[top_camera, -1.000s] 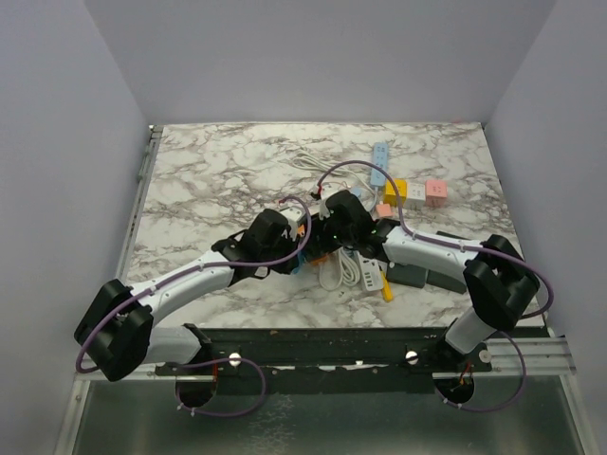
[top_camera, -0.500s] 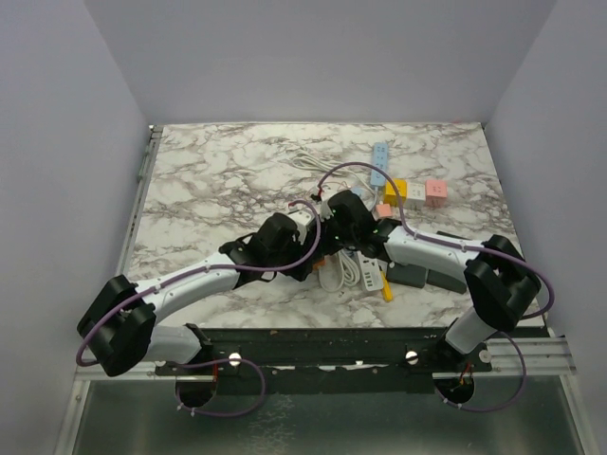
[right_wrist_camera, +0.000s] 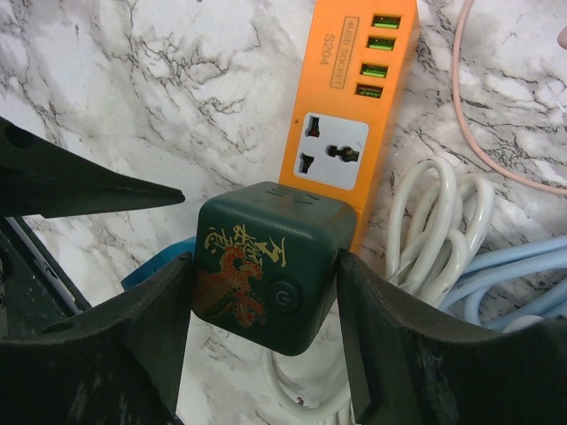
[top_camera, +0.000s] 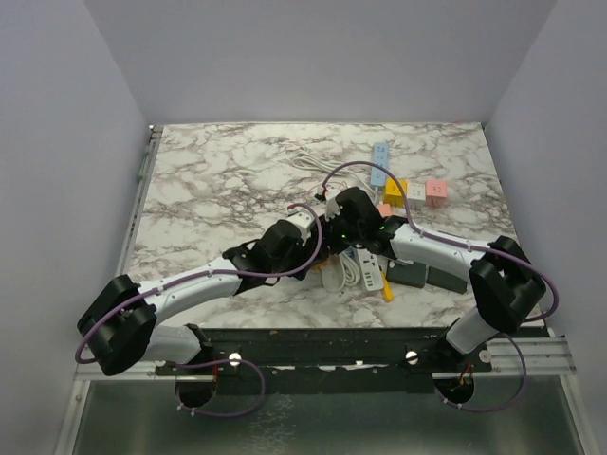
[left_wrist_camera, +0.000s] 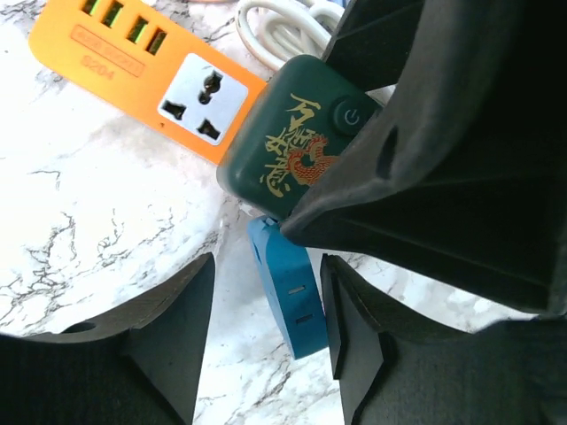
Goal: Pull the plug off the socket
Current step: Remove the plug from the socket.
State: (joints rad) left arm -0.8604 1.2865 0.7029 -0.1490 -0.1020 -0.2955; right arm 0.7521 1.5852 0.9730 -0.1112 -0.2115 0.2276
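A dark green cube socket (right_wrist_camera: 261,266) with a gold and red dragon print sits at the end of an orange power strip (right_wrist_camera: 354,97). My right gripper (right_wrist_camera: 263,279) is shut on it, one finger on each side. A blue plug (left_wrist_camera: 288,292) sticks out from under the cube (left_wrist_camera: 292,142), and only its edge (right_wrist_camera: 146,266) shows in the right wrist view. My left gripper (left_wrist_camera: 266,354) is open around the blue plug: the right finger is against it, the left finger stands apart. Both grippers meet mid-table (top_camera: 327,245).
Coiled white cable (right_wrist_camera: 434,221) lies right beside the cube. White power strips (top_camera: 353,270) and dark grey blocks (top_camera: 422,275) lie under the right arm. A light blue strip (top_camera: 379,161), a yellow cube (top_camera: 395,191) and a pink cube (top_camera: 435,191) sit further back.
My left arm barely moved and stayed close to the right gripper. Its jaws were nearly shut, opened wide, and now stand narrower around the blue plug. The right gripper kept its hold on the cube.
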